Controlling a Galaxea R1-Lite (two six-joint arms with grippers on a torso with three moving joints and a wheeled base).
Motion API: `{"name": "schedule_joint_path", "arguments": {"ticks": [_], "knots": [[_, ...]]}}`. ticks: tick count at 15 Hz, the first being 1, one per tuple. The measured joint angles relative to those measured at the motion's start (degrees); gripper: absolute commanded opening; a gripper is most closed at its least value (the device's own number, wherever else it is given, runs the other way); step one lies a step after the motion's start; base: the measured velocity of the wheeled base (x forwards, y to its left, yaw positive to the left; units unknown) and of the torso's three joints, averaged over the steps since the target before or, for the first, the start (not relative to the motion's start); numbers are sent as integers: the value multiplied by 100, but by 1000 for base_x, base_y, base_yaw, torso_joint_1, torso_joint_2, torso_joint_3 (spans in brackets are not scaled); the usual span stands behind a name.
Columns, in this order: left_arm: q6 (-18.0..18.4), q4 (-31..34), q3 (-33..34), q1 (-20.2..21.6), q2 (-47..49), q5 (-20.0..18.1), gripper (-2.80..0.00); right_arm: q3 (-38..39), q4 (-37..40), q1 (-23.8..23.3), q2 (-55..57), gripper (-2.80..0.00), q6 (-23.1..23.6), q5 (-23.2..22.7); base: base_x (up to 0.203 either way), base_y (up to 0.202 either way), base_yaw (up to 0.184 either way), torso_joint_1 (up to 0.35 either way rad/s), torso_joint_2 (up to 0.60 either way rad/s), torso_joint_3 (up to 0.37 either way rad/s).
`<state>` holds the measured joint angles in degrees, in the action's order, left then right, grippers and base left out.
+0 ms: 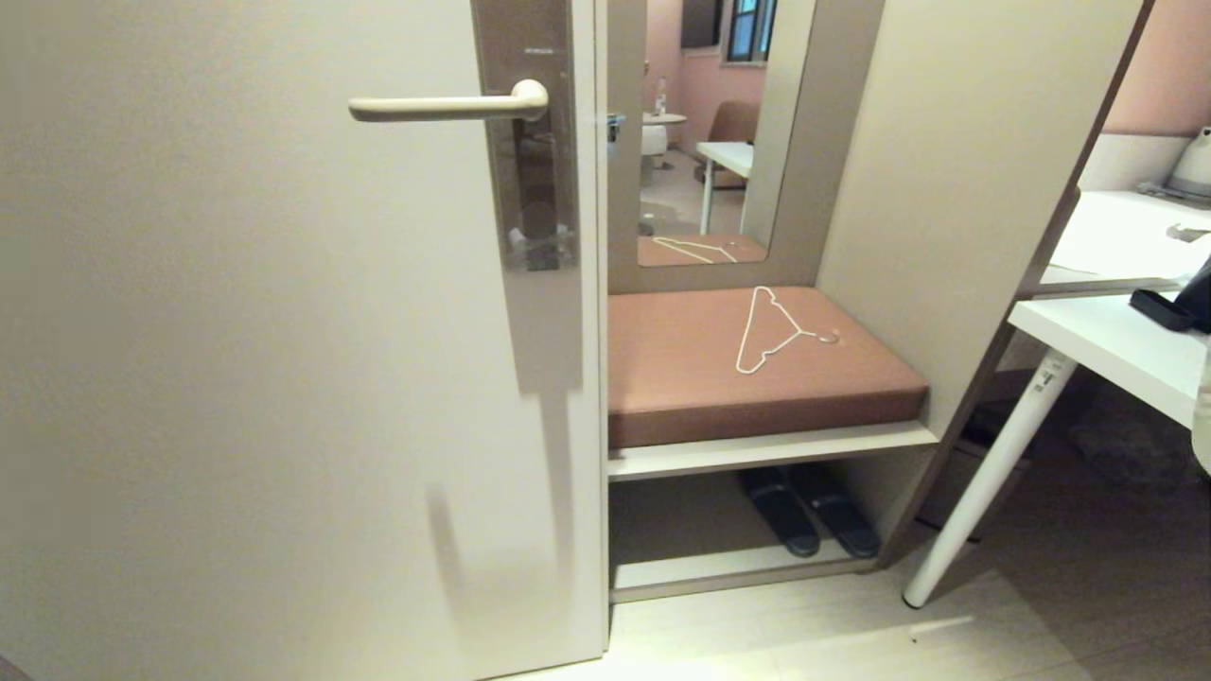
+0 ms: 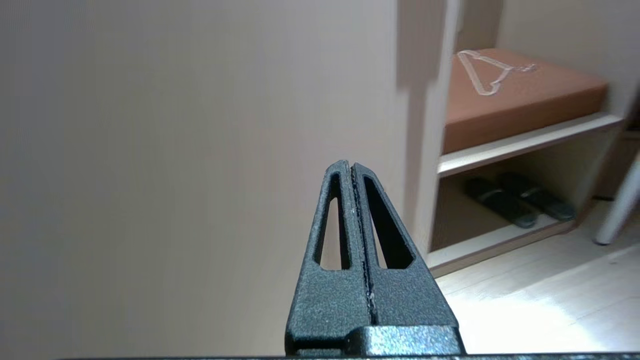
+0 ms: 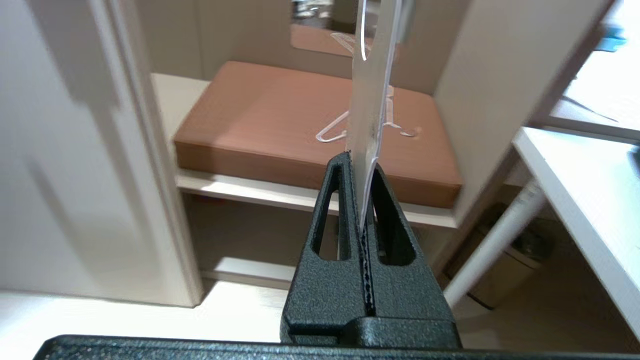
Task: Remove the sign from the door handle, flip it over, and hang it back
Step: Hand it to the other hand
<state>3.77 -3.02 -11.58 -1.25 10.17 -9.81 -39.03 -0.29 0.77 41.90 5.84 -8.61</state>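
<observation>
The door handle (image 1: 445, 107), a cream lever on a tall brown-grey plate (image 1: 526, 180), juts out from the pale door with nothing hanging on it. In the right wrist view my right gripper (image 3: 361, 165) is shut on the lower end of the sign (image 3: 370, 90). The sign shows edge-on as a thin pale card rising from the fingers, in front of the bench, so its printed faces cannot be read. My left gripper (image 2: 351, 165) is shut and empty, and it points at the bare door panel. Neither gripper appears in the head view.
Right of the door is a bench with a brown cushion (image 1: 719, 378). A white wire hanger (image 1: 771, 331) lies on the cushion and dark slippers (image 1: 804, 511) sit underneath. A white table (image 1: 1116, 350) with a slanted leg stands at the far right.
</observation>
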Motion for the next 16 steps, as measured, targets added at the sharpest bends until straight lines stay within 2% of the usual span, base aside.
{"name": "schedule_joint_path", "arguments": {"ticks": [3, 6, 7, 9, 11, 12, 14, 16], "knots": [[-127, -293, -695, -317, 1142, -27, -280, -207, -6, 0, 350, -280, -26, -212, 0, 0, 0, 0, 0, 0], [-461, -654, -1550, -676, 2493, -125, -280, -369, -259, 0, 737, -280, -61, -589, 0, 0, 0, 0, 0, 0], [-629, -791, -1860, -822, 2916, -301, -280, -393, -387, 0, 843, -280, -62, -801, 0, 0, 0, 0, 0, 0], [-889, -962, -2303, -1027, 3589, -1024, -280, -443, -629, 0, 1045, -280, -63, -1201, 0, 0, 0, 0, 0, 0], [-959, -1032, -2527, -1133, 4122, -1712, -280, -533, -891, 0, 1318, -280, -63, -1517, 0, 0, 0, 0, 0, 0], [-977, -1116, -2587, -1181, 4334, -1879, -280, -614, -1008, 0, 1467, -280, -63, -1710, 0, 0, 0, 0, 0, 0], [-1116, -1475, -2675, -1319, 4783, -1981, -280, -914, -1157, 0, 1860, -280, -62, -2259, 0, 0, 0, 0, 0, 0], [-1548, -1956, -2815, -1581, 5193, -1994, -280, -1302, -1189, 0, 2270, -280, -57, -2824, 0, 0, 0, 0, 0, 0]]}}
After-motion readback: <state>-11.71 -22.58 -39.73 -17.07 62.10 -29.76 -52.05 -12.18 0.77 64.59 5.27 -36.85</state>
